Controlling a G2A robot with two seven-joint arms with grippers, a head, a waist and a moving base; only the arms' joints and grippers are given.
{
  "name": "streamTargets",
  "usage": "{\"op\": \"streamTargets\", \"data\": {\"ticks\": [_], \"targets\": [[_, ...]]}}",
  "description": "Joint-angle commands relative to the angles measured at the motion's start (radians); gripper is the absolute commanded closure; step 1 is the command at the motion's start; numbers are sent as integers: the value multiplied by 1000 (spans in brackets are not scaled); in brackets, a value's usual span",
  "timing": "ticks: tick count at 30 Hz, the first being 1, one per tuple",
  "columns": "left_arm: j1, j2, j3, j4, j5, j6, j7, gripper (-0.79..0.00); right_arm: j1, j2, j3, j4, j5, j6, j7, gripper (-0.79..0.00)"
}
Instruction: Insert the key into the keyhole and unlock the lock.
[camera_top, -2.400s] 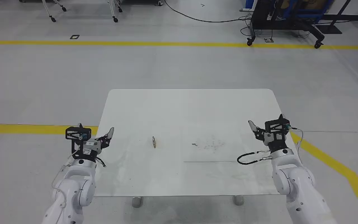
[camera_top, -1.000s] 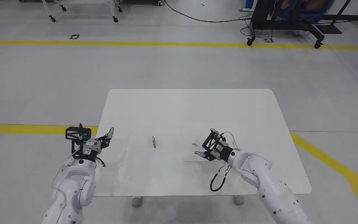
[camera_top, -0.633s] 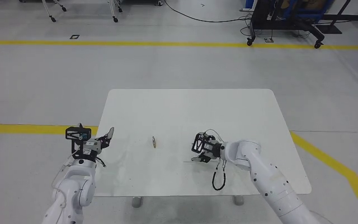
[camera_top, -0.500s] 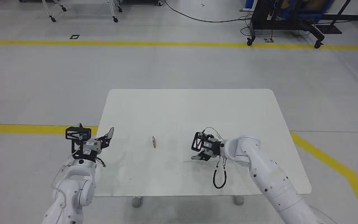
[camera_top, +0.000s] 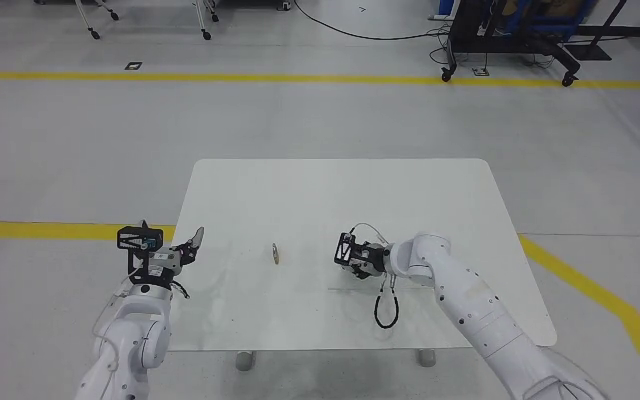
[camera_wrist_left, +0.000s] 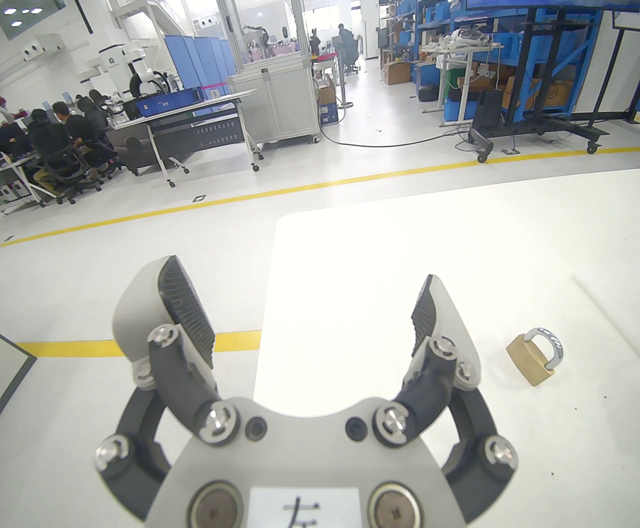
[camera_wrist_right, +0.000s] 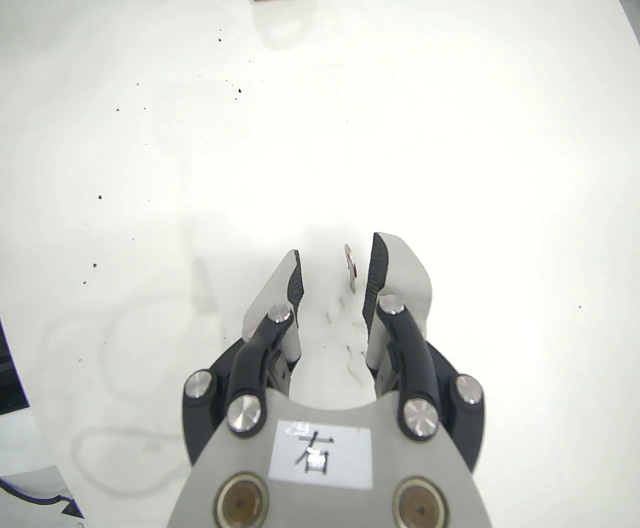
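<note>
Right gripper (camera_wrist_right: 337, 248) is down low over the white table (camera_top: 300, 190), near the middle of its front half, and I have the key (camera_wrist_right: 352, 271) sitting between its fingers. The fingers are apart with a modest gap. The key is much closer to one pad than the other, and I cannot tell whether it touches that pad. The key looks thin from here (I am seeing it nearly edge-on). Its long axis runs along the line of the fingers, with the holed head at the far end by the fingertips and the blade pointing back toward the palm. Over on the left wrist camera, the left gripper (camera_wrist_left: 300, 280) hangs at the table's left edge with its fingers spread wide and nothing between them. Ahead of it and off to one side lies the padlock (camera_wrist_left: 535, 357), which has a brass body and a silvery shackle. It is on the tabletop at a slant, with the shackle end pointing away from the left gripper. From the top camera the padlock (camera_top: 273, 253) sits between the two grippers, well apart from the key and on its left, and its long axis runs roughly from the near side to the far side of the table. A black cable (camera_top: 385, 310) loops down from the right arm onto the table.
</note>
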Motion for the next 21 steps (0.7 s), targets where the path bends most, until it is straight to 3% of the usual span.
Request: {"op": "streamTargets", "data": {"ticks": [1,2,12,19,21], "targets": [[0,0,0,0,0,0,0,-785,6,-1,0,6,1,15,-3,-83],[0,0,0,0,0,0,0,-785,7,-1,-1,6,3,19,-6,0],[0,0,0,0,0,0,0,-785,-15,14,38,-10,1,19,-92,0],[0,0,0,0,0,0,0,-785,-66,27,86,43,43,3,-315,0],[0,0,0,0,0,0,0,-785,-66,27,86,43,43,3,-315,0]]}}
